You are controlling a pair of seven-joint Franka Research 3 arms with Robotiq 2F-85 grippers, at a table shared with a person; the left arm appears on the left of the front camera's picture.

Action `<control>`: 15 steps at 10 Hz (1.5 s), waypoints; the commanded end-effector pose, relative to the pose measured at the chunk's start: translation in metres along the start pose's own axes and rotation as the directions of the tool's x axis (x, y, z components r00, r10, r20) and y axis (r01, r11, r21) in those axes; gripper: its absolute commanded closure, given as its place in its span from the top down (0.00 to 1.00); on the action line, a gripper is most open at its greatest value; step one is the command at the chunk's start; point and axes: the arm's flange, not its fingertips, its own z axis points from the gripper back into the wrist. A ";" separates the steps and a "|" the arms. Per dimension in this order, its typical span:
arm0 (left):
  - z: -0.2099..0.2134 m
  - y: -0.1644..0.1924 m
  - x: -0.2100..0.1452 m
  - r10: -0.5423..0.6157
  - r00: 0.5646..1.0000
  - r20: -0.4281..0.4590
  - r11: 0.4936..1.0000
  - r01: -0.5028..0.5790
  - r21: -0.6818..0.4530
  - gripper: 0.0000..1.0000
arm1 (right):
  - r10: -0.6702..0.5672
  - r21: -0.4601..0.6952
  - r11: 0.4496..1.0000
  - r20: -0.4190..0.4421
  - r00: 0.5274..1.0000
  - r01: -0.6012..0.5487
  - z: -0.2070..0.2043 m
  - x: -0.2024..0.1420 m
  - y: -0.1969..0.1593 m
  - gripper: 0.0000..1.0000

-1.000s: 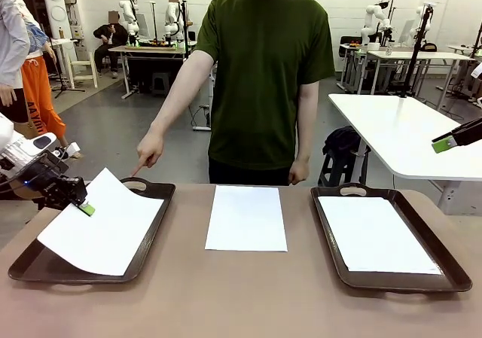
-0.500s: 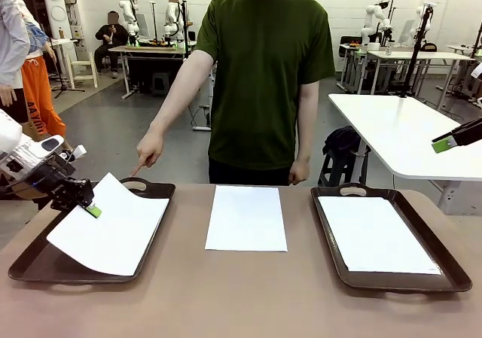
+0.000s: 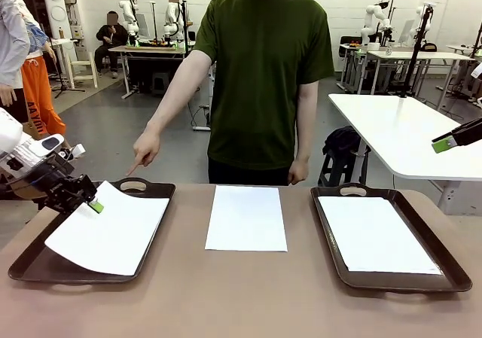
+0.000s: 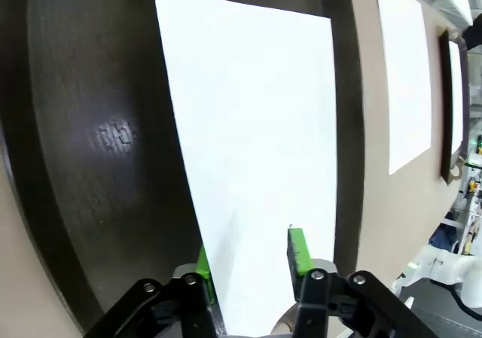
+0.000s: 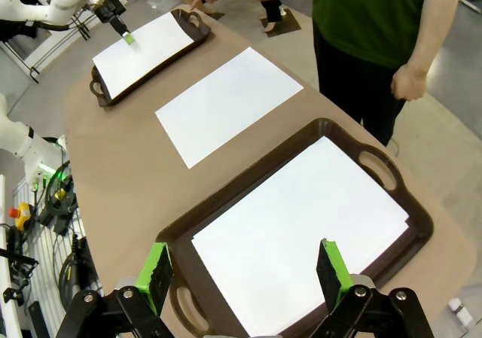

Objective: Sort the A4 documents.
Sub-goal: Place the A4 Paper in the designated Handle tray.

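Note:
One A4 document [image 3: 109, 232] lies slanted in the left dark tray [image 3: 26, 266], its far corner still a little raised. My left gripper [image 3: 94, 202] stands open at that corner. In the left wrist view its green pads [image 4: 297, 248] are apart on either side of the sheet [image 4: 256, 142], above the tray floor [image 4: 98, 142]. A second sheet [image 3: 246, 217] lies on the bare table in the middle. A third sheet [image 3: 376, 232] lies flat in the right tray [image 3: 324, 217]. My right gripper [image 3: 444, 144] hangs open high at the right, above that tray's sheet [image 5: 301, 232].
A person in a green shirt stands at the far side, one hand [image 3: 143, 153] pointing down at the left tray's far handle. The right wrist view takes in the middle sheet [image 5: 230, 101], the left tray [image 5: 98, 89] and the left gripper [image 5: 126, 38].
My left gripper has opened and let go of the sheet, which has sunk lower onto the left tray. The right arm has not moved.

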 end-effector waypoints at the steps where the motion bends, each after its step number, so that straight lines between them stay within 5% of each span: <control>1: 0.007 -0.007 0.000 0.030 0.999 -0.028 0.995 -0.027 0.094 0.80 | 0.006 0.002 1.000 -0.001 1.000 -0.006 -0.001 0.000 0.001 1.00; 2: 0.011 -0.007 0.002 0.037 0.999 -0.030 0.991 -0.033 0.128 0.83 | 0.006 0.002 1.000 -0.001 1.000 -0.006 -0.001 0.000 0.001 1.00; 3: 0.014 -0.008 0.004 0.034 0.999 -0.029 0.990 -0.030 0.141 0.99 | 0.006 0.002 1.000 -0.001 1.000 -0.006 -0.001 0.000 0.001 1.00; 15: 0.017 -0.007 0.008 0.001 1.000 -0.024 0.992 0.002 0.129 1.00 | 0.006 0.002 1.000 -0.001 1.000 -0.006 -0.001 0.000 0.001 1.00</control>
